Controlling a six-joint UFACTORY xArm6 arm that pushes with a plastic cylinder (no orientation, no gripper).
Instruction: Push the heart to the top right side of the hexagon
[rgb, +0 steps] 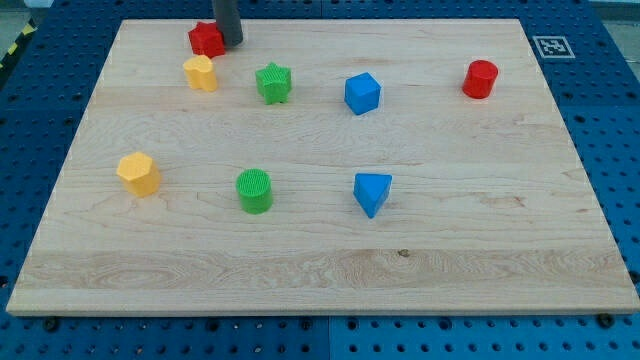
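The yellow heart (200, 73) lies near the view's top left. The yellow hexagon (138, 173) lies lower, at the left side, well apart from the heart. My tip (231, 44) stands at the top left, just right of a red star-like block (206, 39) and seems to touch it. The tip is up and to the right of the heart, with a small gap between them. The heart sits just below the red block.
A green star (273, 82) lies right of the heart. A blue cube (362, 93) and a red cylinder (480, 79) lie further right. A green cylinder (254, 190) and a blue triangle (372, 192) lie in the lower middle. The wooden board (470, 270) rests on a blue pegboard.
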